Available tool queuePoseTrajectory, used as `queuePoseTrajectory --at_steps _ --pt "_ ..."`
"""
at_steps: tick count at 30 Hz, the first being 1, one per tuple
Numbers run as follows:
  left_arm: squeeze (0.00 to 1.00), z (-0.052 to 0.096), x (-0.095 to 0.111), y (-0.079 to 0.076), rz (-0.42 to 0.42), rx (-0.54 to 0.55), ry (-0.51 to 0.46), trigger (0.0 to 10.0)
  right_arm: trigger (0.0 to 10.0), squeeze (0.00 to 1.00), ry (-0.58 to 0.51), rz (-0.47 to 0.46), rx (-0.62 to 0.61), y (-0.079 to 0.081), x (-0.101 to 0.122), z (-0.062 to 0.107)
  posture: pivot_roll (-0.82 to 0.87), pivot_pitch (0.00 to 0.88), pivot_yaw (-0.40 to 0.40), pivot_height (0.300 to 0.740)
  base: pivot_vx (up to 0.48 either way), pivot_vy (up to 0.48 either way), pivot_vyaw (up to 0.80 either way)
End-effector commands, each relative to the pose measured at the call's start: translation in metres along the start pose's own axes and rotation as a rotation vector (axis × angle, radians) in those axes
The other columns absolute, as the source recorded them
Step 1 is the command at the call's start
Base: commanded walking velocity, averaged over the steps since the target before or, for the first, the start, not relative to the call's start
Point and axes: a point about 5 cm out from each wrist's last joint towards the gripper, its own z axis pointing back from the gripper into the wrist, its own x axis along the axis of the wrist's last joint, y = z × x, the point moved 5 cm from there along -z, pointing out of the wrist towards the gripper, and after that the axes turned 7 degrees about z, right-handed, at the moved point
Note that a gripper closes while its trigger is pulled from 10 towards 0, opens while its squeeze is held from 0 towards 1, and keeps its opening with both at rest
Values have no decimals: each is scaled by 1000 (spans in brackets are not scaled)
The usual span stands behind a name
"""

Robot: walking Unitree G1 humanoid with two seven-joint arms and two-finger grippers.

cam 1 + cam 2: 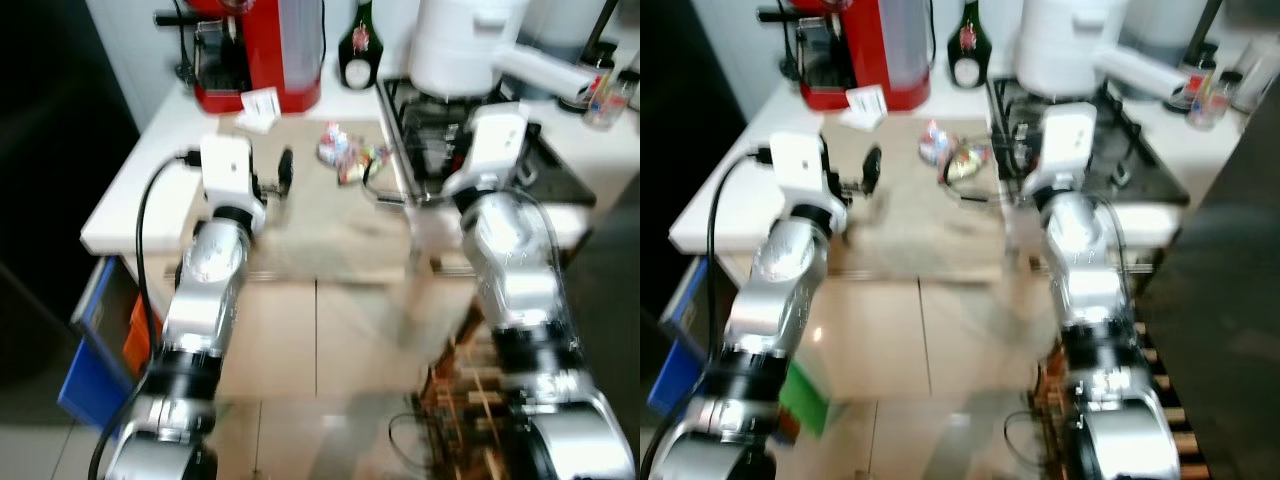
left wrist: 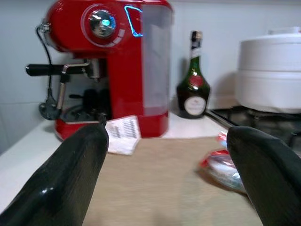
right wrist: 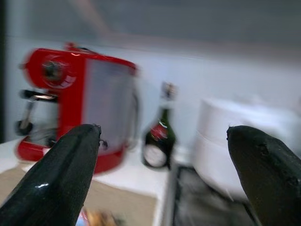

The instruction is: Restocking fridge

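Observation:
A small pile of colourful wrapped packets (image 1: 345, 150) lies on a beige mat (image 1: 320, 215) on the white counter (image 1: 130, 190). A dark green bottle (image 1: 358, 45) stands upright at the back by the wall. My left gripper (image 2: 167, 141) is open and empty, held low over the mat's left part, with the packets (image 2: 225, 165) ahead toward its right finger. My right gripper (image 3: 162, 134) is also open and empty, held near the mat's right edge beside the stove; it faces the bottle (image 3: 157, 141). The head views are blurred.
A red coffee machine (image 1: 260, 50) with a paper slip (image 1: 258, 108) in front stands at the back left. A black stovetop (image 1: 450, 140) with a large white pot (image 1: 465, 45) is on the right. A tall dark surface (image 1: 50, 150) borders the counter's left.

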Motion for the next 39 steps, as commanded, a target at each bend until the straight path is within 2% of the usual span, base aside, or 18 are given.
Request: queuePoseTrajectory --at_steps 1,4,6,8,15,17,20,23,24,26,28,31,35,39 --pt "0 -1 7 9 29 33 -21 10000 10000 0 50 21 93 12 -6 -6 -12 0 11 740 480 0 0" --pt "0 -1 5 10 86 41 -11 10000 10000 0 151 47 158 -6 -12 -17 -8 0 -1 740 0 0 0" --pt "0 -1 4 9 111 37 -2 10000 10000 0 211 37 202 -12 -19 -19 -5 0 -10 740 0 0 0" --pt "0 0 3 10 139 34 7 10000 10000 0 250 18 250 -13 -25 -19 -1 0 -15 740 0 0 0" --pt "0 4 4 11 138 31 11 10000 10000 0 396 -37 323 -20 -47 -18 4 0 -41 740 0 0 0" --pt "0 6 4 12 139 34 12 10000 10000 0 437 -44 357 -17 -50 -18 11 0 -54 740 0 0 0" --pt "0 10 5 14 145 40 16 10000 10000 0 473 -47 391 -14 -53 -17 17 0 -61 740 0 0 0" --pt "0 13 6 7 146 -5 19 10000 10000 0 482 -46 407 -13 -55 -16 20 0 -67 740 0 0 0" --pt "0 17 10 -15 111 -158 20 10000 10000 0 496 -69 431 -11 -57 -14 25 0 -72 740 0 0 0" --pt "0 22 9 -31 57 -287 59 10000 10000 0 511 -83 439 -10 -60 -12 33 0 -72 740 0 0 0" --pt "0 28 11 -39 20 -383 84 10000 10000 0 529 -93 442 -10 -63 -10 36 0 -73 740 0 0 0" --pt "0 35 16 -46 -22 -480 99 10000 10000 0 548 -96 454 -8 -67 -8 41 0 -73 740 0 0 0" --pt "0 36 21 -45 -53 -522 101 10000 10000 0 560 -98 469 -5 -70 -6 45 0 -75 740 0 0 0" --pt "0 44 27 -45 -65 -548 108 10000 10000 0 567 -88 485 0 -73 -6 56 18 -78 740 0 0 0"
